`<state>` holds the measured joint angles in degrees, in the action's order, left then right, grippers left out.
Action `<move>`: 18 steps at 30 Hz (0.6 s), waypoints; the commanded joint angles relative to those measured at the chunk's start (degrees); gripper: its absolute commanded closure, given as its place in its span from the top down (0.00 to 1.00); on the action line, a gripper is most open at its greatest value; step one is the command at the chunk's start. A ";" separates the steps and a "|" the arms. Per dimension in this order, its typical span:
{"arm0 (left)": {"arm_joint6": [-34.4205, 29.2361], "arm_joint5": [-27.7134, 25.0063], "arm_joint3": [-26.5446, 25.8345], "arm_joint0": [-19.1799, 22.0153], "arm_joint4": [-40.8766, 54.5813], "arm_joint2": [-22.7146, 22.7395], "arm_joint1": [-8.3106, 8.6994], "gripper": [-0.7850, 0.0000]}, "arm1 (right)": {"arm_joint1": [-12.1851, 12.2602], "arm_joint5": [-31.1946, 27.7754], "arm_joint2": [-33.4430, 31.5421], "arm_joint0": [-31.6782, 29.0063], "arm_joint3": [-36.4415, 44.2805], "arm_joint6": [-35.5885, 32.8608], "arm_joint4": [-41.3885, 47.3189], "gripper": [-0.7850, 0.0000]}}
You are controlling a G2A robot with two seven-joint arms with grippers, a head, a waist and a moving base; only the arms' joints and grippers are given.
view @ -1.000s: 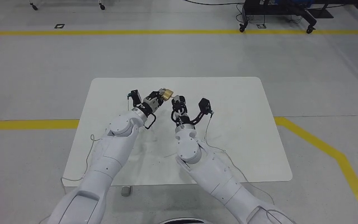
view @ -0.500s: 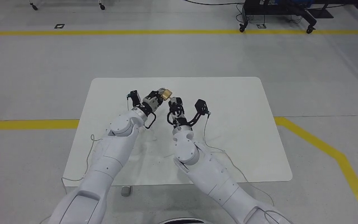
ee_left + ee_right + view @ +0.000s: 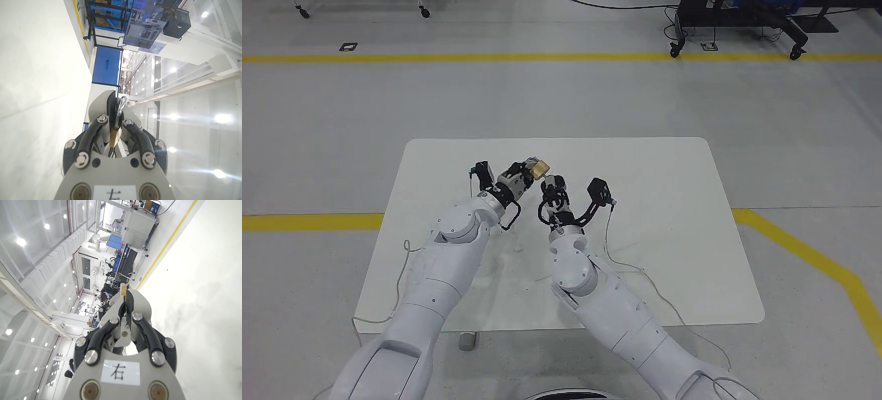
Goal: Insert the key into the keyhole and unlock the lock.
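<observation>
Left tool [image 3: 525,173] clamps lock [image 3: 537,165]; right tool [image 3: 550,187], alongside, clamps key [image 3: 123,290].

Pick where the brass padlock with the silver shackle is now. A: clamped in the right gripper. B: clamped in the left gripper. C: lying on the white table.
B: the left wrist view shows the brass padlock pinched between the fingers of the left gripper; the right gripper grips a thin brass key.

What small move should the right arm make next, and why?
Probably open the right gripper, shut on the key, then grip the key afresh in the lock held in the left gripper. The top view shows the right fingertips right at the lock, so the key seems already inserted.
</observation>
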<state>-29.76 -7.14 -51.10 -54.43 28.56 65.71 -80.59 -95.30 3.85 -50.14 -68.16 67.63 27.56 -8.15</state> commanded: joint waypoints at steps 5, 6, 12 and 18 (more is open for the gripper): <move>-0.14 -0.02 -0.12 -0.03 -0.66 -0.06 -0.05 0.00 | -0.42 0.37 -0.30 0.07 -0.17 -0.32 -0.55 0.00; -0.18 -0.07 -0.12 -0.04 -0.72 -0.03 -0.05 0.00 | -0.48 0.43 -0.39 0.08 -0.16 -0.34 -0.61 0.00; -0.51 0.02 -0.12 -0.01 -1.26 0.02 -0.07 0.00 | -0.75 0.89 -1.16 -0.14 0.05 -0.77 -0.99 0.28; -0.34 0.13 -0.14 0.00 -1.64 0.11 -0.11 0.00 | -0.83 1.24 -2.02 -0.96 0.81 -1.31 -1.83 0.27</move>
<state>-30.14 -7.00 -51.23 -54.42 26.97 65.80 -80.69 -96.14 5.15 -51.98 -68.93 68.24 26.33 -9.90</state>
